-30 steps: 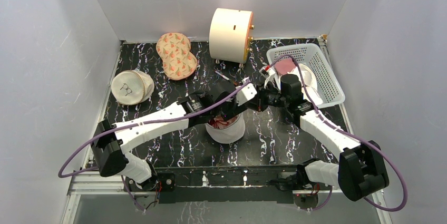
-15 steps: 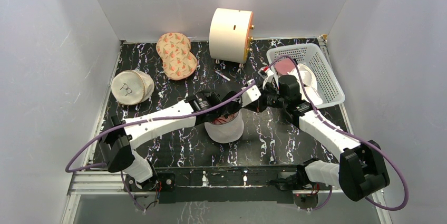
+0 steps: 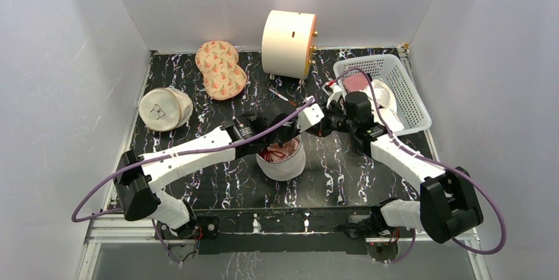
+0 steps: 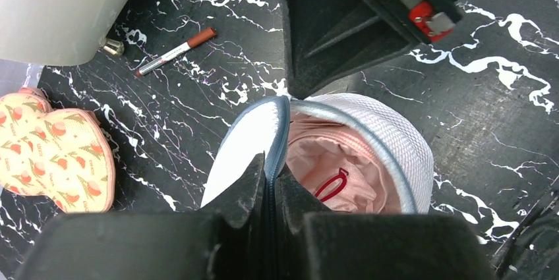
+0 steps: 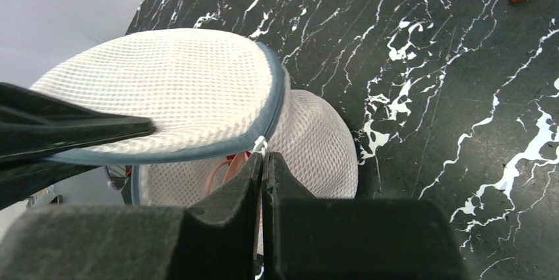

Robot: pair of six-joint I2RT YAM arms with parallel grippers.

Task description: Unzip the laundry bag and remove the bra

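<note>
While the laundry bag (image 3: 283, 165) stands upright on the marbled black table (image 3: 343, 174), its round mesh lid (image 5: 165, 89) is held tilted up off the rim, so the bag is seen open at the top. The bra (image 4: 323, 161) is still inside the bag, where pink satin and a red loop can be seen below the grey zip edge. The left gripper (image 4: 270, 161) is clenched on the grey edge of the lid, directly above the bag. The right gripper (image 5: 262, 158) is pressed closed on the white zip pull (image 5: 260, 143), at the spot on the bag's rim where lid and body still meet.

In the top view, a white basket (image 3: 412, 99) is placed to the right of the bag and further back. A cream drum (image 3: 288, 36) is set well behind the bag, with a red-capped pen (image 4: 176, 51) lying between the two. An orange patterned pouch (image 3: 221, 69) is found behind the bag to the left, and a cream round pouch (image 3: 161, 110) further left still.
</note>
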